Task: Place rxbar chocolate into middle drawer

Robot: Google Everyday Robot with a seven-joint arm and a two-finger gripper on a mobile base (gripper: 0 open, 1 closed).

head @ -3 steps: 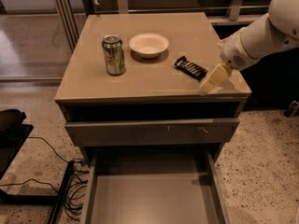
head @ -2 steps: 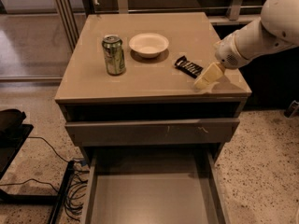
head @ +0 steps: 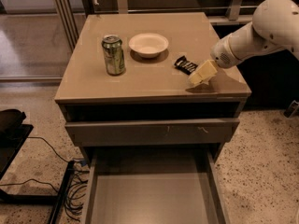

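The rxbar chocolate [head: 184, 64] is a small black wrapper with white lettering, lying flat on the cabinet top [head: 154, 85], right of centre. My gripper [head: 202, 73], cream-coloured on a white arm coming from the right, hangs low over the top, just right of and in front of the bar, at its right end. It holds nothing that I can see. The middle drawer [head: 152, 197] is pulled out at the bottom of the view, a grey-taupe tray with a bare flat floor.
A green can [head: 113, 55] and a white bowl [head: 148, 44] stand on the cabinet top, left of the bar. A drawer with a scuffed front panel [head: 154, 130] sits above the open one. Cables [head: 70, 197] and a black stand [head: 11, 129] lie on the floor at left.
My gripper has moved a little to the left and away from the front edge, closer to the bar. The bar, can and bowl have not moved.
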